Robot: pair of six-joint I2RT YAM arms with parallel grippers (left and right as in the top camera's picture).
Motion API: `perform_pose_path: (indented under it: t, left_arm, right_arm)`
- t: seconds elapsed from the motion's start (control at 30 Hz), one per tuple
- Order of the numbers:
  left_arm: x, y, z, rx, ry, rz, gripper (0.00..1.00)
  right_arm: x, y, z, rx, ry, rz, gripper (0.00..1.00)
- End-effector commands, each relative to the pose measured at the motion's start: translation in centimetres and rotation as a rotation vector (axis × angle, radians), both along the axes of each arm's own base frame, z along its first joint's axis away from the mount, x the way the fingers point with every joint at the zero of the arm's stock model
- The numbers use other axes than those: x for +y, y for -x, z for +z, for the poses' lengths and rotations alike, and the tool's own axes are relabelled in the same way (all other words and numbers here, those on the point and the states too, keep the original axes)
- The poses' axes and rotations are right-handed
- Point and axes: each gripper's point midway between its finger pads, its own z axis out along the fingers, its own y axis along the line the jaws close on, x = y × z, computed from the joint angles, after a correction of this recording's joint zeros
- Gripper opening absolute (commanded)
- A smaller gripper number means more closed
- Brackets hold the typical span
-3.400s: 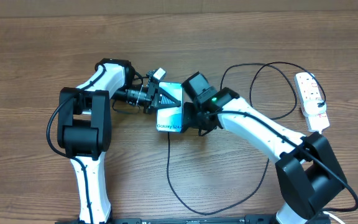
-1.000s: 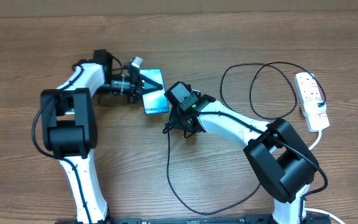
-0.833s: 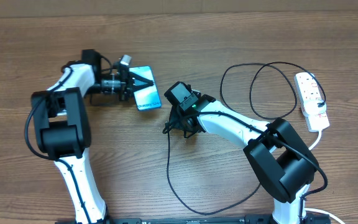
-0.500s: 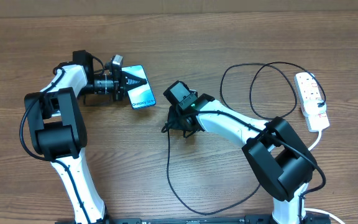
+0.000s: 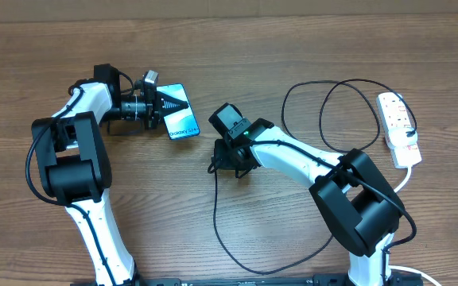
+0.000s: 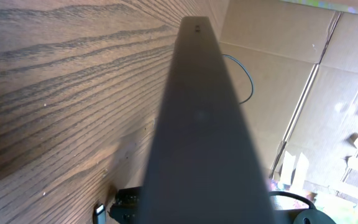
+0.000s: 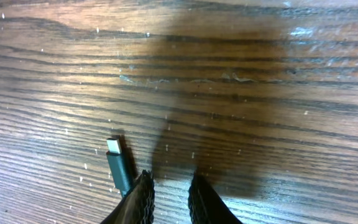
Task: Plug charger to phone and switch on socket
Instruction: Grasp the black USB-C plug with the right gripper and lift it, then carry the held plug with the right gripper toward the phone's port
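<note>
The step in hand is plugging in. The left claw (image 5: 173, 101) grips the phone (image 5: 183, 123), left of the middle of the bench (image 5: 38, 48) and nearer its far edge. The right claw (image 7: 169, 186), mid-bench, stands at a slit with nothing in it (the charger (image 7: 118, 163) tip lies just outside one finger). Next, I judge, it must grasp that tip and line it up with the phone's port. The socket (image 5: 397, 127) lies by the right edge.

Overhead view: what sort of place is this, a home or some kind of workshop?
Probably a robotics test bench, not a home: a left arm and right arm stand at a wooden table, cardboard stands along its edge, and a phone and power strip serve as props.
</note>
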Motion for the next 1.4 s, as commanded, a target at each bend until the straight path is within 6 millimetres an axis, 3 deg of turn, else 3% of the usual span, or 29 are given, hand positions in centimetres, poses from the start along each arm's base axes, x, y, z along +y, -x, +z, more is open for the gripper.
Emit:
perform_pose_path:
  t: [0.0,0.2,0.5,0.7,0.77,1.0,1.37]
  left_arm:
    - [-0.2,-0.2,1.7,-0.023,0.022,0.001,0.04]
    - [-0.2,-0.2,1.7,-0.023,0.021,0.001,0.04]
    - [-0.2,-0.2,1.7,-0.024,0.021,0.001,0.04]
    - [-0.2,-0.2,1.7,-0.024,0.021,0.001,0.04]
    - [-0.2,-0.2,1.7,-0.023,0.021,0.001,0.04]
    - [-0.1,-0.4,1.7,0.000,0.025,0.014,0.04]
    - [-0.1,-0.5,1.7,-0.013,0.022,0.013,0.04]
  right_arm:
    - [0.2,0.6,-0.8,0.023,0.010,0.028,0.19]
    - [0.0,-0.6,2.0,-0.075,0.024,0.015,0.18]
    - [1.5,1.4,0.8,-0.054,0.045,0.101,0.16]
    - [0.7,0.5,0.8,-0.110,0.105,0.048,0.13]
    - [0.8,0.2,1.3,-0.124,0.104,0.044,0.04]
    - [2.2,-0.6,4.6,-0.194,0.039,0.054,0.04]
    - [3.0,-0.3,4.6,-0.216,0.029,0.098,0.04]
